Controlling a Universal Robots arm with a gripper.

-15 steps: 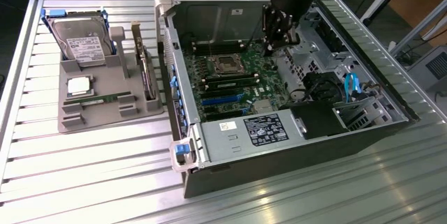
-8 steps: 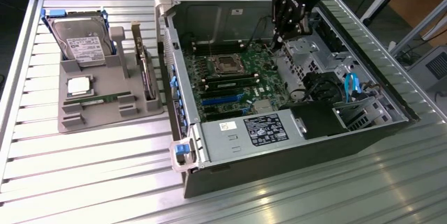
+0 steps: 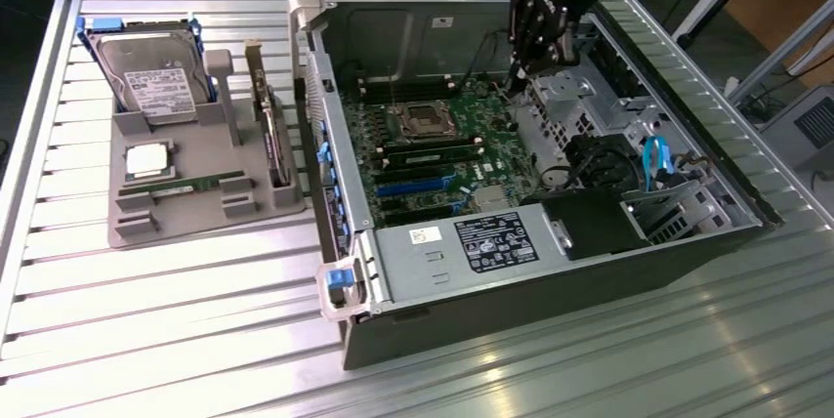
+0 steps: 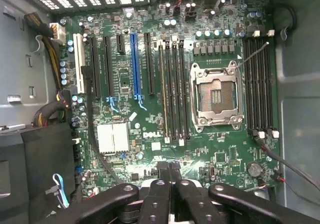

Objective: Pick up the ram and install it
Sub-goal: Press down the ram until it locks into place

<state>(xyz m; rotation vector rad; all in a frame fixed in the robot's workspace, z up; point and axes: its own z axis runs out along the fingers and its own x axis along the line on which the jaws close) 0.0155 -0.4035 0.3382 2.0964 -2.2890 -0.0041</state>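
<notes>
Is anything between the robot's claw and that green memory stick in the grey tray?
Yes: the gripper is inside the computer case, the ram outside in the grey holder. The case's side wall and an upright expansion card stand between.

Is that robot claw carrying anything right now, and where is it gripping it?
Nothing is held. The black end effector hangs shut and empty over the green motherboard; one long green ram stick lies in the grey parts holder outside the case.
</notes>
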